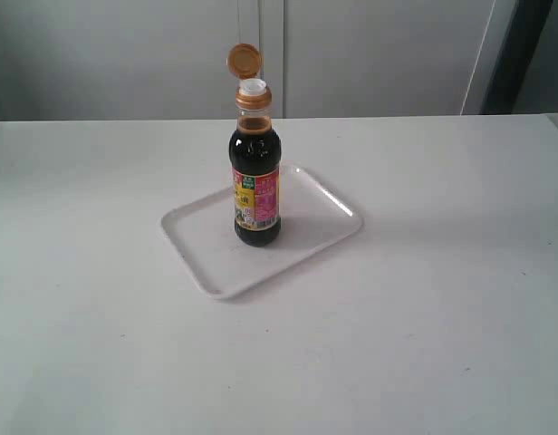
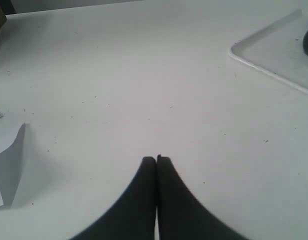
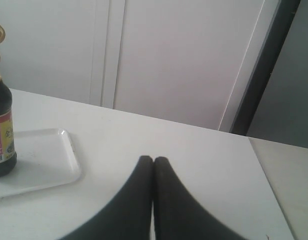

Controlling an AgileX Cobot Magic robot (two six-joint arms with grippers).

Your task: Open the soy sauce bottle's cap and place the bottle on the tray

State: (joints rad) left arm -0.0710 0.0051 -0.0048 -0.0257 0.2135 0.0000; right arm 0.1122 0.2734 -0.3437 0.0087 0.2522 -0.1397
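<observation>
You see a white table with small dark specks, backed by pale wall panels and a dark upright strip. On the table, your left wrist view shows a bent white paper.

Right gripper, jaws together, apart from the soy sauce bottle upright on the tray

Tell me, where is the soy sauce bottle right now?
The soy sauce bottle stands upright on the white tray, near the exterior view's centre, cap flipped open.
</observation>
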